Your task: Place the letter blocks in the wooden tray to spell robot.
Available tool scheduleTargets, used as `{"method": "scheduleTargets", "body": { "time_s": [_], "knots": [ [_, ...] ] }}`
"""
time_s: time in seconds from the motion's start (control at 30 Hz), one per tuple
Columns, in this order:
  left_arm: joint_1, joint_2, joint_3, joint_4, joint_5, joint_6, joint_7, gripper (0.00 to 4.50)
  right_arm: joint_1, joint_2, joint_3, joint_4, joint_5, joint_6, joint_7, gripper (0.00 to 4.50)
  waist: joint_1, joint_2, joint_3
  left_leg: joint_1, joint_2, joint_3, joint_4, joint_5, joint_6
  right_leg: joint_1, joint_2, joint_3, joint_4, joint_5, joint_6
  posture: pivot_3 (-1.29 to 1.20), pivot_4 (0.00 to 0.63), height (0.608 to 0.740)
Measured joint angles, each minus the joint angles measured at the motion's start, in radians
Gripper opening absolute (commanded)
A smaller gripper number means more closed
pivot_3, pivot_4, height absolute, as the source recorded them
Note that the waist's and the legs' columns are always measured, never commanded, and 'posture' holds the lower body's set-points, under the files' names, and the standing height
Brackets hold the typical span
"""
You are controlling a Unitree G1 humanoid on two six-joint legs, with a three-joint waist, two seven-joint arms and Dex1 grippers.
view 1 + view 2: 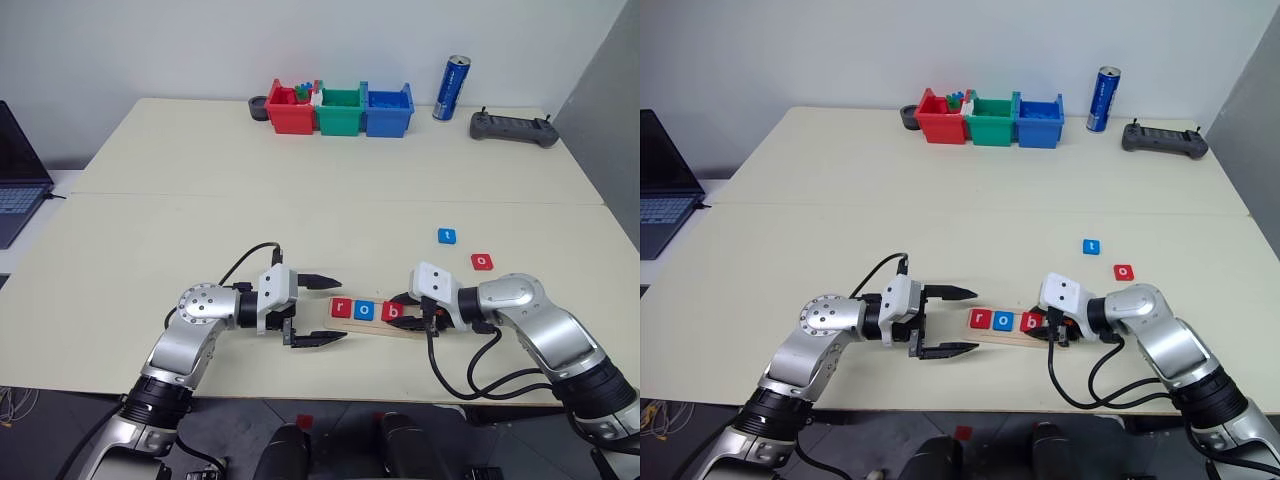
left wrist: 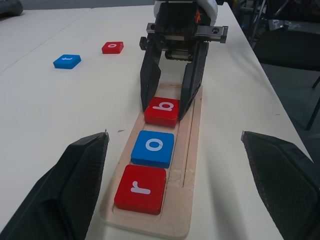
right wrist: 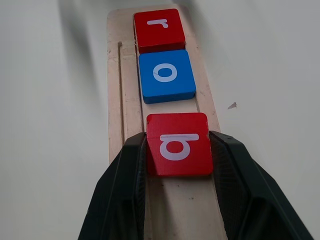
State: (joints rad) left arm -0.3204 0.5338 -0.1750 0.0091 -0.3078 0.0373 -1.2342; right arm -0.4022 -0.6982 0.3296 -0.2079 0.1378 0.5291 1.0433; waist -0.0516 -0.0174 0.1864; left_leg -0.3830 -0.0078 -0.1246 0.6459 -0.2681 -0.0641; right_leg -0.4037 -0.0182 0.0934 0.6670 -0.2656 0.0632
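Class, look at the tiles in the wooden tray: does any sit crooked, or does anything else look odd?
Nothing stands out. The red r, blue o and red b lie flat in the wooden tray; the right gripper has its fingers on the b's sides.

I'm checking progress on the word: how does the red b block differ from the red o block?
The red b block lies in the wooden tray, third after r and o; the red o block lies loose on the table, apart from the tray. The right gripper has its fingers on both sides of the b block; nothing touches the red o block. Both are red square tiles with white letters.
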Motion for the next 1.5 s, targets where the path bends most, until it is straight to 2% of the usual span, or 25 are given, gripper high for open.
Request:
{"method": "scheduleTargets", "body": {
  "time_s": [0.2, 0.27, 0.57, 0.8, 0.9, 1.03, 1.27, 1.37, 1.5],
  "knots": [
    [0.000, 0.000, 0.000, 0.000, 0.001, 0.000, 0.000, 4.50, 0.000, 0.000, 0.000, 0.000, 0.000, -0.009, 0.001, 3.96, 0.000, 0.000, 0.000, 0.000, 0.000, 0.000, 0.000, 0.000, 0.000, 0.000, 0.000, 0.000, 0.000, 0.000, 0.000, 0.00, 0.150, 0.740],
    [0.000, 0.001, 0.000, 0.000, 0.001, 0.000, 0.000, 4.50, 0.000, 0.000, 0.000, 0.000, 0.002, -0.008, 0.003, 4.45, 0.000, 0.000, 0.000, 0.000, 0.000, 0.000, 0.000, 0.000, 0.000, 0.000, 0.000, 0.000, 0.000, 0.000, 0.000, 0.00, 0.150, 0.740],
    [0.000, 0.001, -0.001, 0.000, 0.001, 0.000, -0.002, 4.50, -0.005, -0.001, -0.050, -0.012, 0.055, 0.043, 0.003, 4.45, 0.000, 0.000, 0.000, 0.000, 0.000, 0.000, 0.000, 0.000, 0.000, 0.000, 0.000, 0.000, 0.000, 0.000, 0.000, 0.00, 0.150, 0.740],
    [-0.004, -0.011, -0.007, 0.000, 0.001, -0.001, 0.007, 4.50, 0.046, -0.034, -0.187, -0.122, 0.103, 0.117, -0.062, 4.45, 0.003, 0.000, 0.000, 0.000, 0.000, 0.000, 0.000, 0.000, 0.000, 0.000, 0.000, 0.000, 0.000, 0.000, 0.000, 0.00, 0.150, 0.740],
    [-0.007, -0.039, -0.006, 0.000, -0.002, 0.002, 0.030, 4.50, 0.107, -0.025, -0.297, -0.189, 0.120, 0.197, -0.162, 4.45, 0.009, 0.000, 0.000, -0.001, 0.000, -0.001, 0.000, 0.000, 0.000, 0.000, 0.000, 0.000, 0.000, 0.000, 0.000, 0.00, 0.150, 0.740],
    [-0.030, -0.095, -0.005, -0.004, -0.008, 0.022, 0.075, 4.50, 0.170, 0.046, -0.420, -0.209, 0.082, 0.274, -0.370, 4.45, 0.011, 0.000, 0.000, 0.000, 0.000, 0.000, 0.000, 0.000, 0.000, 0.000, 0.000, 0.000, 0.002, 0.000, 0.000, 0.00, 0.150, 0.740],
    [-0.047, -0.109, -0.006, -0.009, -0.010, 0.027, 0.085, 4.50, 0.190, 0.151, -0.493, -0.132, -0.019, 0.330, -0.651, 4.45, 0.003, 0.000, 0.000, 0.002, -0.001, 0.002, 0.001, 0.000, 0.000, -0.001, 0.000, 0.003, 0.007, 0.000, 0.000, 0.00, 0.150, 0.740],
    [-0.048, -0.109, -0.008, -0.006, -0.008, 0.026, 0.083, 4.50, 0.173, 0.166, -0.485, -0.075, -0.045, 0.332, -0.703, 4.45, 0.001, 0.000, -0.001, 0.002, -0.001, 0.002, 0.001, 0.000, 0.000, -0.001, 0.000, 0.003, 0.007, 0.000, 0.000, 0.00, 0.150, 0.740],
    [-0.055, -0.110, -0.010, -0.002, -0.007, 0.025, 0.085, 4.50, 0.112, 0.259, -0.487, -0.008, -0.044, 0.365, -0.773, 4.45, -0.007, 0.000, -0.001, 0.003, 0.000, 0.002, 0.001, 0.000, 0.000, -0.001, 0.001, 0.004, 0.009, 0.000, 0.000, 0.00, 0.150, 0.740]
  ]
}}
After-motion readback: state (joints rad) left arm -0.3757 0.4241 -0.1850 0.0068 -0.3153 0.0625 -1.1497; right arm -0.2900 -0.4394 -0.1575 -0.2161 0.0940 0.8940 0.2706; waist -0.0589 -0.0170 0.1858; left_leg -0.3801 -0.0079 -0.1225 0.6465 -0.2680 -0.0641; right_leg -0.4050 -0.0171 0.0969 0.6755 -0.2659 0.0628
